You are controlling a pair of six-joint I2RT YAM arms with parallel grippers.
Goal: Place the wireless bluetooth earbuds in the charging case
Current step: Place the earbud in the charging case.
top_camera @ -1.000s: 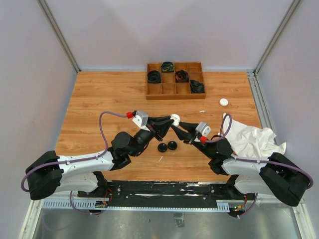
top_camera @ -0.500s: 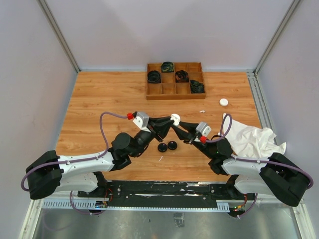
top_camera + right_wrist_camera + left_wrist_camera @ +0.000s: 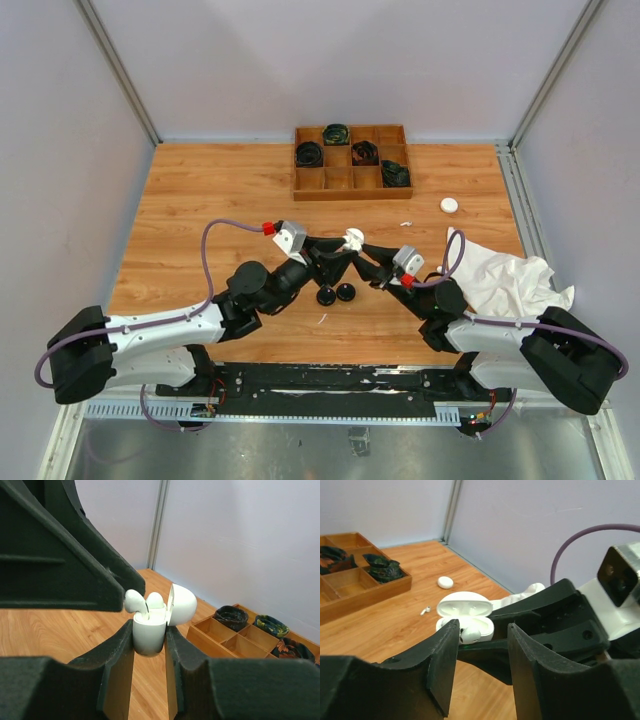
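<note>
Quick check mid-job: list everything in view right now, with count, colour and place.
open white oval charging case: one, white, held above mid-table, lid up
stemmed white earbuds: two, white, in the open case
loose tiny white earbud: one, white, on the table near the cloth
closed round white case: one, white, far right of table
round black puck cases: two, black, side by side mid-table
wooden compartment tray: one, brown, far edge
rolled dark cloths: four, dark, separate tray compartments
crumpled white cloth: one, white, right edge
wood-grain table: one, brown
left arm: one, black and white, jaws apart beside the open case
right arm: one, black and white, jaws shut on the open case
</note>
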